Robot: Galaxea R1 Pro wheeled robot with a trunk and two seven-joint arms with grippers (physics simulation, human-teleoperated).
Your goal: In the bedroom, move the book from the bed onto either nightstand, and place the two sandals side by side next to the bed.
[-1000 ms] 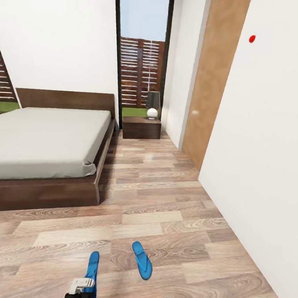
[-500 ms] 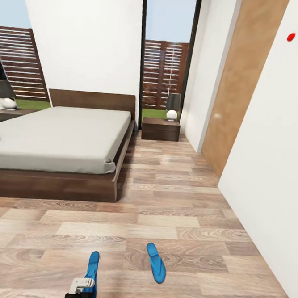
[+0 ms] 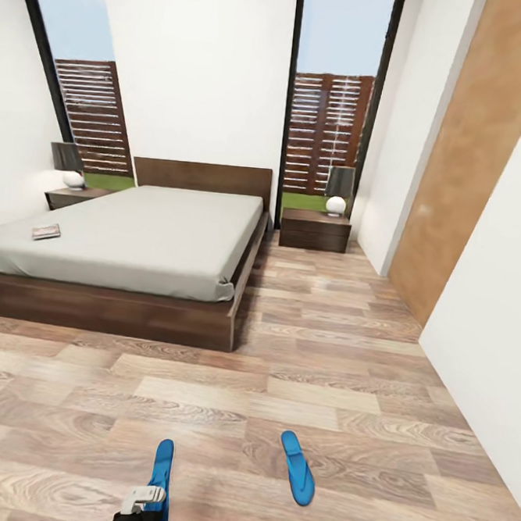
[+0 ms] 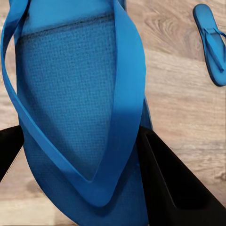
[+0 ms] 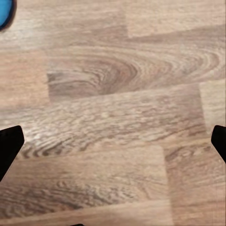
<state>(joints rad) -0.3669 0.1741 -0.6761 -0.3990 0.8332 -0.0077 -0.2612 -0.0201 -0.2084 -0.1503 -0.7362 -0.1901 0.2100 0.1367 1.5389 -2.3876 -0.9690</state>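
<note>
**One sandal carried, one on the floor**

A blue sandal point(image 4: 80, 108) is clamped in the left end effector point(image 3: 148, 498); the right end effector point(image 5: 113, 141) is spread, empty. The second sandal point(image 3: 297, 467) should be matched beside the bed point(image 3: 137, 235), where the book point(image 3: 46, 233) lies

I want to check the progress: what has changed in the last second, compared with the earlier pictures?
The head camera turned left: the bed shifted right in the picture, bringing the book and the second nightstand into sight. The left gripper kept its hold on one sandal. The other sandal stayed flat on the floor.
</note>
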